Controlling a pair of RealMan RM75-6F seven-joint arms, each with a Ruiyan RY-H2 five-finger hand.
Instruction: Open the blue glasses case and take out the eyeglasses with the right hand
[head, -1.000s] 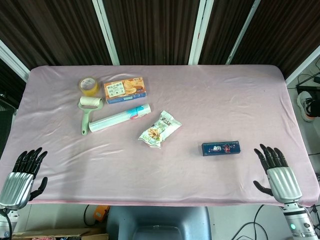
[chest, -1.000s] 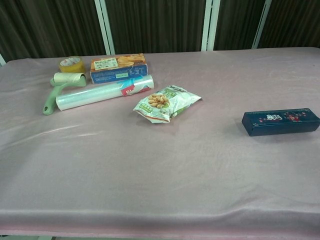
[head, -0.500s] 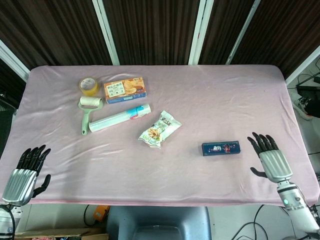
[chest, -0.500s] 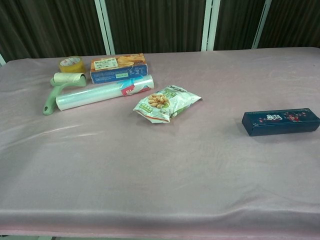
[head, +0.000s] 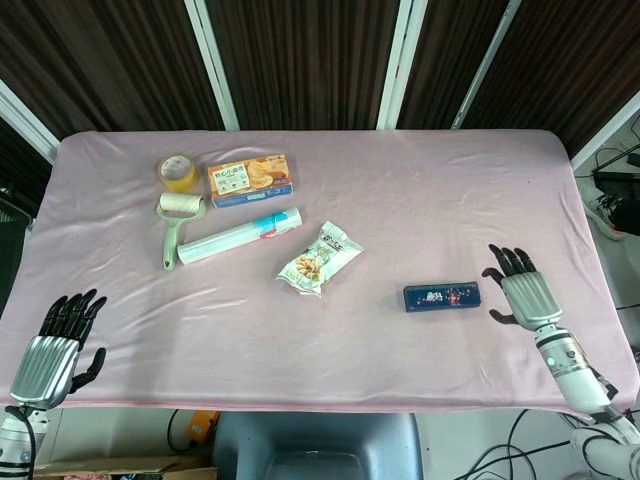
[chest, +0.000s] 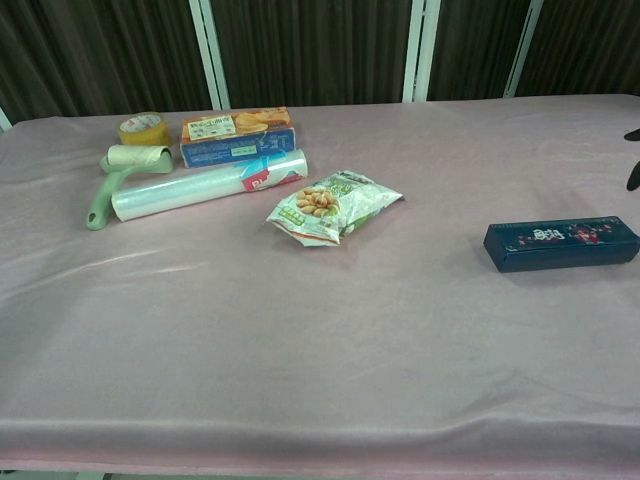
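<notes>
The blue glasses case (head: 442, 296) (chest: 561, 243) lies closed on the pink tablecloth, right of centre, long side across. My right hand (head: 522, 294) hovers just to its right with fingers spread and nothing in it; only its dark fingertips (chest: 633, 172) show at the chest view's right edge. My left hand (head: 55, 345) is at the table's near left corner, fingers apart, holding nothing, far from the case. The eyeglasses are hidden.
A snack bag (head: 319, 258) lies left of the case. Further left are a plastic-wrap roll (head: 238, 236), a lint roller (head: 177, 222), a biscuit box (head: 250, 179) and a tape roll (head: 177, 172). The tablecloth (head: 400, 200) covers the whole table.
My right hand has moved down and inward from the table's near right corner toward the case's right end. The left hand has drifted slightly. The case has not moved.
</notes>
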